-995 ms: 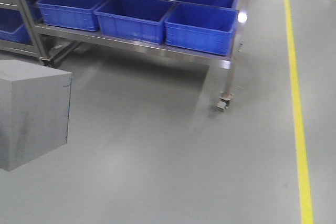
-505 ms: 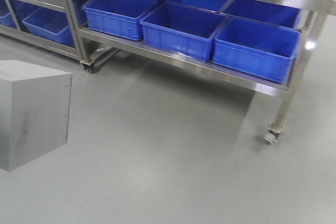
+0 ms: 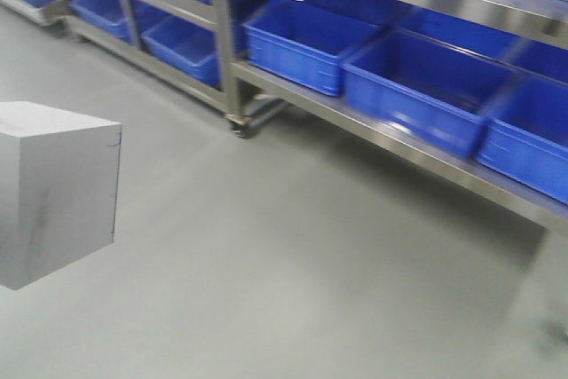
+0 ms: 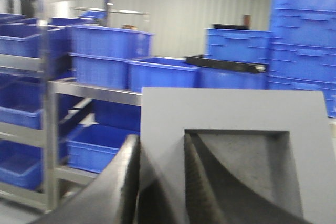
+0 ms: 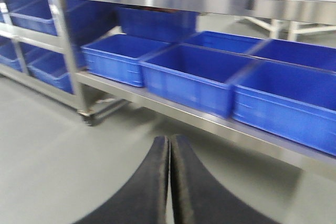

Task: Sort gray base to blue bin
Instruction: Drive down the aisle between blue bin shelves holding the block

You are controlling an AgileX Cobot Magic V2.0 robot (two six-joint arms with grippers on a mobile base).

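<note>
Your left gripper is clamped on the gray base. It grips one wall of the block, with one dark finger outside that wall and the other inside the shallow square recess, which faces the left wrist camera. In the front view the gray base shows as a plain gray block at the left edge, raised above the floor; what carries it is out of that frame. It is well apart from every crate and sits in none of them. Your right gripper has its two black fingers pressed together along their length with nothing between them, and it points toward the lower shelf of the steel rack. The blue bins stand side by side on that shelf, open tops up, with more on the shelf above and on the rack further left. All three views are blurred. The open bins on the lower shelf look empty where their insides show, but you cannot tell what, if anything, lies on their floors.
</note>
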